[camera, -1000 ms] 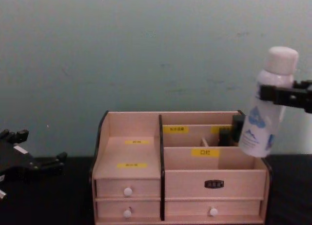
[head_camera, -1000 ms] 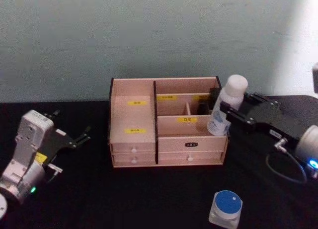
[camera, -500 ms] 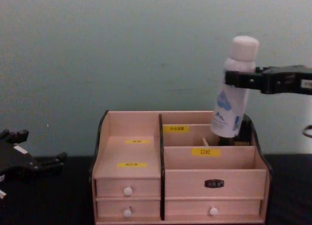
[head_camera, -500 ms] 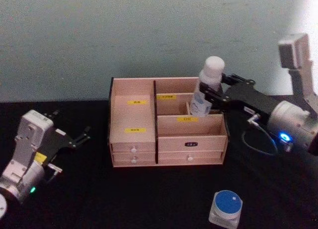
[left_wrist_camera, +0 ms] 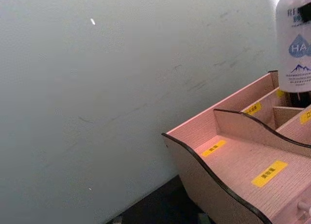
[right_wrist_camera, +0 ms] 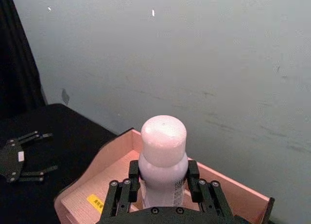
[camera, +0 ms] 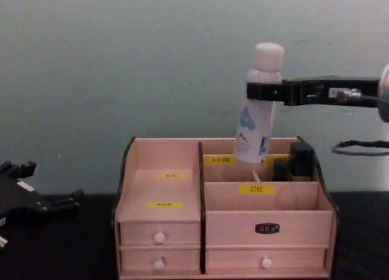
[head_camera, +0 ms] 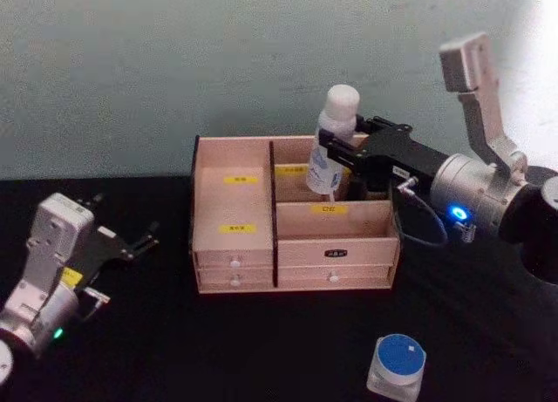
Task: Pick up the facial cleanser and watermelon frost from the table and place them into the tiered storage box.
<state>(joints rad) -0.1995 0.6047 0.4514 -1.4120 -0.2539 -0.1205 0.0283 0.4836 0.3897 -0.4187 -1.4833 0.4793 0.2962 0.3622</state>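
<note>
My right arm's reaching forward and up, wrist roughly level, right gripper (head_camera: 336,147) clamped round the facial cleanser (head_camera: 341,104) just under its cap. Left arm's parked low at my side, left gripper (head_camera: 122,221) spread wide.

My left claw (head_camera: 129,217) is black, with thin fingers (head_camera: 139,243). Behind it is a white box (head_camera: 54,223) with a yellow sticker (head_camera: 70,277) and a small green light (head_camera: 57,334). My right claw (head_camera: 336,149) is black too, with little round screws (right_wrist_camera: 112,183). Behind it is a shiny silver round part (head_camera: 475,188) with a blue light (head_camera: 455,214), a thin black cable (camera: 333,148) in a loop, and a grey block (head_camera: 466,57).
</note>
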